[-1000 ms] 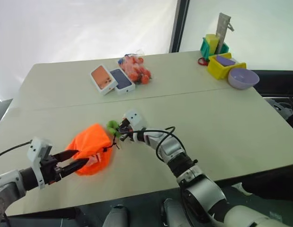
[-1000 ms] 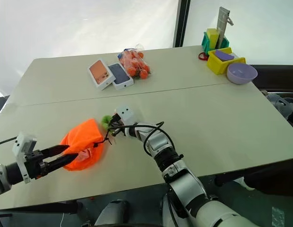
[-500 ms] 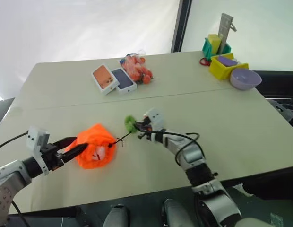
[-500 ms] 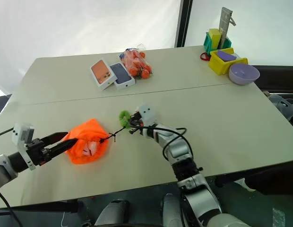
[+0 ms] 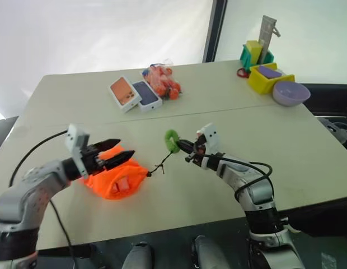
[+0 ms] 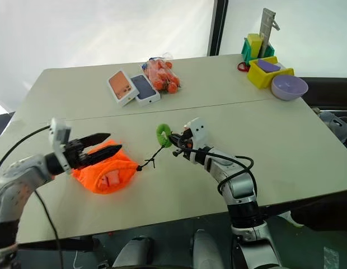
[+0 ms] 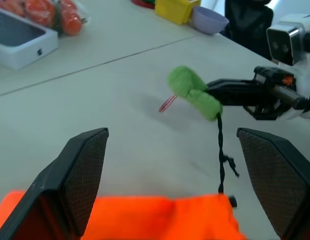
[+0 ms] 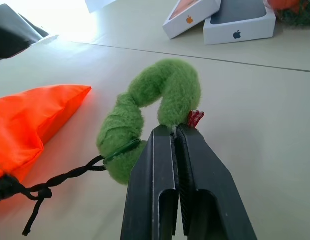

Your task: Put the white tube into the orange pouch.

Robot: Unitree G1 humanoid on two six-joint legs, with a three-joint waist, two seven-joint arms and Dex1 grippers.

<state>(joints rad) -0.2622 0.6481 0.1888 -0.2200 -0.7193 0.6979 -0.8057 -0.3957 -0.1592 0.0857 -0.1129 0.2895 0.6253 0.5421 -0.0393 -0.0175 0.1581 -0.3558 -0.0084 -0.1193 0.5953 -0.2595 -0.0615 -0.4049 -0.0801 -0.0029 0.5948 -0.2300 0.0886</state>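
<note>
The orange pouch [image 5: 118, 180] lies bunched on the table's near left part. A pale patch shows at its front; I cannot tell whether that is the white tube. My left gripper [image 5: 125, 148] hovers open just above the pouch's back edge, fingers [image 7: 84, 170] spread wide with nothing between them. A thin black cord [image 5: 160, 165] runs from the pouch up to a fuzzy green ring [image 5: 171, 140]. My right gripper [image 8: 175, 131] is shut on that ring [image 8: 156, 107], holding it off the table to the right of the pouch.
Two phone boxes [image 5: 133, 94] and a clear bag of orange balls [image 5: 160, 81] lie at the back centre. A yellow box [image 5: 267, 77], a teal holder [image 5: 252, 55] and a purple bowl [image 5: 291, 93] stand at the back right corner.
My left gripper opened wider and moved up and right over the pouch. My right gripper pulled the green ring rightward, drawing the cord out.
</note>
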